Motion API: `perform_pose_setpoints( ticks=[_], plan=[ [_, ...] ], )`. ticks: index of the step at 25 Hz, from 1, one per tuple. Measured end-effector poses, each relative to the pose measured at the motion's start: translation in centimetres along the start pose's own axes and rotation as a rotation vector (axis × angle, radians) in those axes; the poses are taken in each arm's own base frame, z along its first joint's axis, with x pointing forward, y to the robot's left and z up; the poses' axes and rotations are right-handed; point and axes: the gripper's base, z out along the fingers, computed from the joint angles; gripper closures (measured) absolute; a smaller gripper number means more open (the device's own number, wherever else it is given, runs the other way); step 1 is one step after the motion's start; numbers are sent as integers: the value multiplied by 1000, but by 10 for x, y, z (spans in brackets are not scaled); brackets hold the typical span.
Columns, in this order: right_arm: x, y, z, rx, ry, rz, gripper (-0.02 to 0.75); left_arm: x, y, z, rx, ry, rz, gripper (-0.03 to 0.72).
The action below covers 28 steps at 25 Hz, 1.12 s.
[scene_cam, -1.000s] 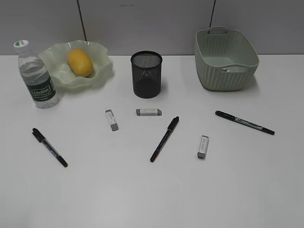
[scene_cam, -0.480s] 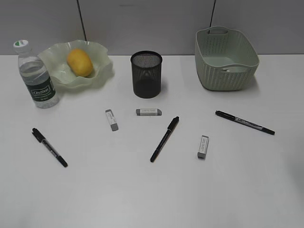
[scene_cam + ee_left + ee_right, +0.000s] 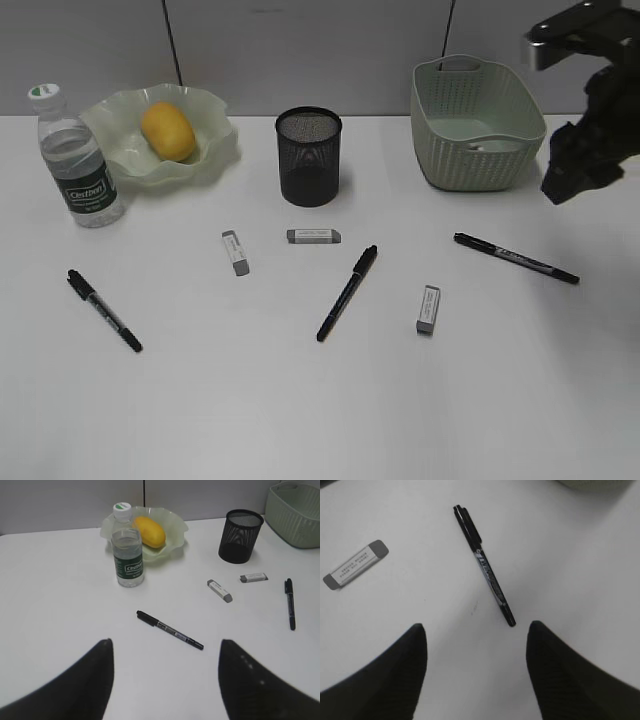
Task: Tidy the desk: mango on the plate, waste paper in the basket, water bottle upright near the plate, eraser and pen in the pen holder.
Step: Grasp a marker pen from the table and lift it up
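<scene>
- Your right gripper [image 3: 472, 672] hovers with fingers spread above the rightmost pen [image 3: 515, 258], bare tabletop [image 3: 300, 420] around it.
- Left gripper [image 3: 165, 680] fingers also spread.
- Three pens, three erasers lie loose; paper possibly inside the basket [image 3: 475, 125].

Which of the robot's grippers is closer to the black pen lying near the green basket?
The right. The right gripper hangs open high above the black marker pen with white print, right of the woven sage-green plastic basket. The left gripper is open far over the desk's left side, by another pen.

wall [image 3: 300, 50]: grey panels, dark vertical seams | light: even, probably overhead | floor: unseen
</scene>
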Motion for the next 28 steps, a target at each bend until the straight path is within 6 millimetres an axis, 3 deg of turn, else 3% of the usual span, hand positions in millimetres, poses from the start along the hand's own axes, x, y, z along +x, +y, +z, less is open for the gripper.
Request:
perform_pose_setpoints(
  ticks=[8, 16, 28],
  plan=[
    [-34, 22, 56, -60, 93, -156, 239, 6, 0, 0, -1, 71, -1, 191],
    [-50, 19, 96, -75, 190, -217, 239, 7, 0, -1, -1, 75, -1, 191],
    [-46, 23, 147, -119, 270, -285, 241, 7, 0, -1, -2, 76, -1, 202]
  ],
)
